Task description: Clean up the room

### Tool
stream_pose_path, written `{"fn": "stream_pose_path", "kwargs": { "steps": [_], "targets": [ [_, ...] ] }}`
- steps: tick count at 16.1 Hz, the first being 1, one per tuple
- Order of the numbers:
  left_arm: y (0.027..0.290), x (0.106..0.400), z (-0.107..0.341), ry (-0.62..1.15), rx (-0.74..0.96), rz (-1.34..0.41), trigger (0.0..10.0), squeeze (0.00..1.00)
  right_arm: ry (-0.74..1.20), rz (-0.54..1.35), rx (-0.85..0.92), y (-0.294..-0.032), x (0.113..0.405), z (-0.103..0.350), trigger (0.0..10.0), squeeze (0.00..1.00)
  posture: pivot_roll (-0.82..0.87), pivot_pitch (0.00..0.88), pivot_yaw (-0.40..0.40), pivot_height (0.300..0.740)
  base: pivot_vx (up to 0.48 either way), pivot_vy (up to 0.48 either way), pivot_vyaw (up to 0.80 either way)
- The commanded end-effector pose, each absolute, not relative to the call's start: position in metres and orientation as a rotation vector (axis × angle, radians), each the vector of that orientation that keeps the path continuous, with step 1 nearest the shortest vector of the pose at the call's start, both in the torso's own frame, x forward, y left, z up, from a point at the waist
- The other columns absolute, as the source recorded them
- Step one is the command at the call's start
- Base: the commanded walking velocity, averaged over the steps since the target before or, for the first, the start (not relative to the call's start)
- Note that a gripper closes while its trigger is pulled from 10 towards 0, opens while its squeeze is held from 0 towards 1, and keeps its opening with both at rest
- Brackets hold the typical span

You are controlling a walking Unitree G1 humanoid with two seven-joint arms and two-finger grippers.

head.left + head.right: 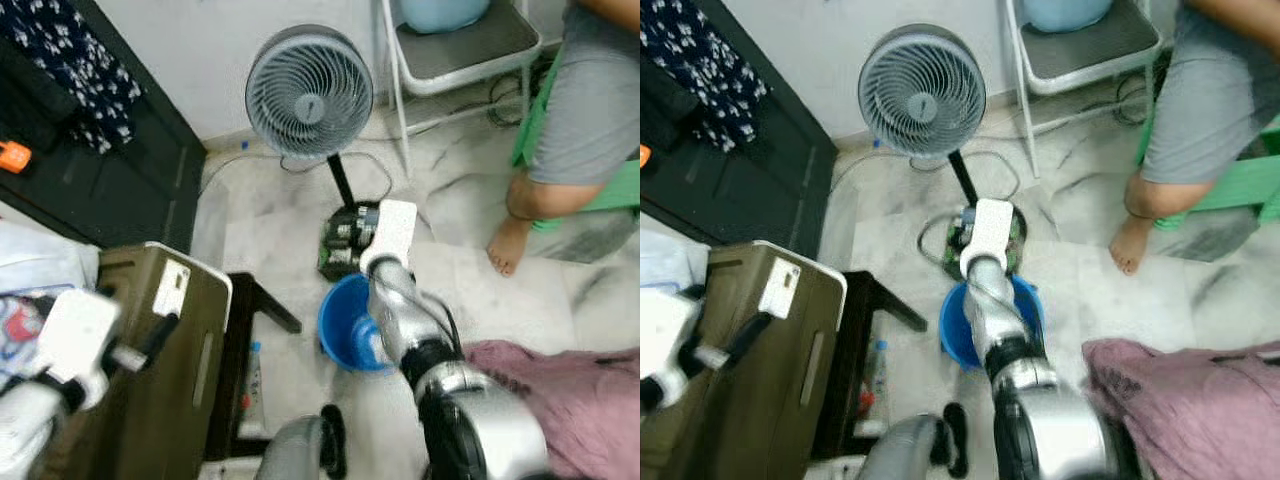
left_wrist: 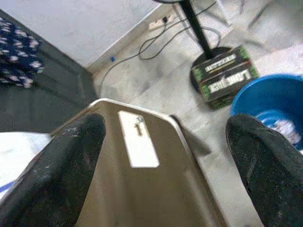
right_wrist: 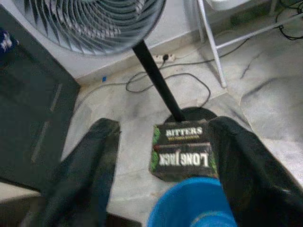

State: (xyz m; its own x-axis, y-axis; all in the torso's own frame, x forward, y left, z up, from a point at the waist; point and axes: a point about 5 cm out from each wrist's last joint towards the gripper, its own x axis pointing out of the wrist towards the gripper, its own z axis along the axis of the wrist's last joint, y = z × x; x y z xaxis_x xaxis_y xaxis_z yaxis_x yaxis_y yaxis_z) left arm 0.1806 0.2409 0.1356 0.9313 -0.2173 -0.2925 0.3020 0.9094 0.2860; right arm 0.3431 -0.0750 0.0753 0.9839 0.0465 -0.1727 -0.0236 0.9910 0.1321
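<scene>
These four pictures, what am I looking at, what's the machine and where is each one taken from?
A walking humanoid robot tidying a room. The two wide pictures come from its head, looking down; the other two from cameras on its wrists.

Its right gripper, fingers open, reaches over a blue bucket toward a dark box lying on the base of a standing fan. Its left gripper, also open, hovers above an olive-brown case. Neither holds anything.

A person's leg, a white chair and a pink cloth are nearby on the marble floor.
</scene>
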Motion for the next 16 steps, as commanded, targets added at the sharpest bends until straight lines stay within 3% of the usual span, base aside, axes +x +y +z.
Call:
{"fn": "stream_pose_path", "kwargs": {
  "steps": [1, 6, 8, 10, 14, 15, 16],
  "targets": [
    [0.246, 0.182, 0.129, 0.286, 0.347, -0.238, 10.0, 0.00, 0.189, 0.098, 0.138, -0.062, 0.338, 0.072, 10.0, 1.00, 0.20, 0.137, 0.258, 0.740, 0.000, 0.000, 0.00],
    [0.212, 0.231, 0.119, 0.130, 0.263, -0.221, 10.0, 0.00, 0.150, 0.360, 0.081, -0.088, 0.281, 0.072, 10.0, 1.00, 0.01, 0.003, 0.148, 0.740, 0.000, 0.000, 0.00],
    [0.205, 0.240, 0.115, 0.109, 0.241, -0.214, 10.0, 0.00, 0.133, 0.374, 0.077, -0.096, 0.270, 0.077, 10.0, 1.00, -0.01, 0.000, 0.137, 0.740, 0.000, 0.000, 0.00],
    [0.192, 0.258, 0.104, 0.082, 0.207, -0.214, 10.0, 0.00, 0.102, 0.262, 0.093, -0.130, 0.249, 0.087, 10.0, 1.00, -0.10, 0.000, 0.136, 0.740, 0.000, 0.000, 0.00],
    [0.184, 0.271, 0.090, 0.080, 0.185, -0.227, 10.0, 0.00, 0.060, 0.084, 0.121, -0.160, 0.238, 0.101, 10.0, 0.96, -0.16, 0.000, 0.159, 0.740, 0.000, 0.000, 0.00],
    [0.182, 0.274, 0.088, 0.082, 0.182, -0.232, 10.0, 0.00, 0.048, 0.043, 0.111, -0.165, 0.237, 0.103, 10.0, 0.00, -0.17, 0.000, 0.160, 0.740, 0.000, 0.000, 0.00],
    [0.180, 0.277, 0.086, 0.079, 0.180, -0.238, 10.0, 0.00, 0.045, 0.018, 0.108, -0.169, 0.236, 0.105, 10.0, 0.00, -0.18, 0.000, 0.160, 0.740, 0.000, 0.000, 0.00]
  ]
}}
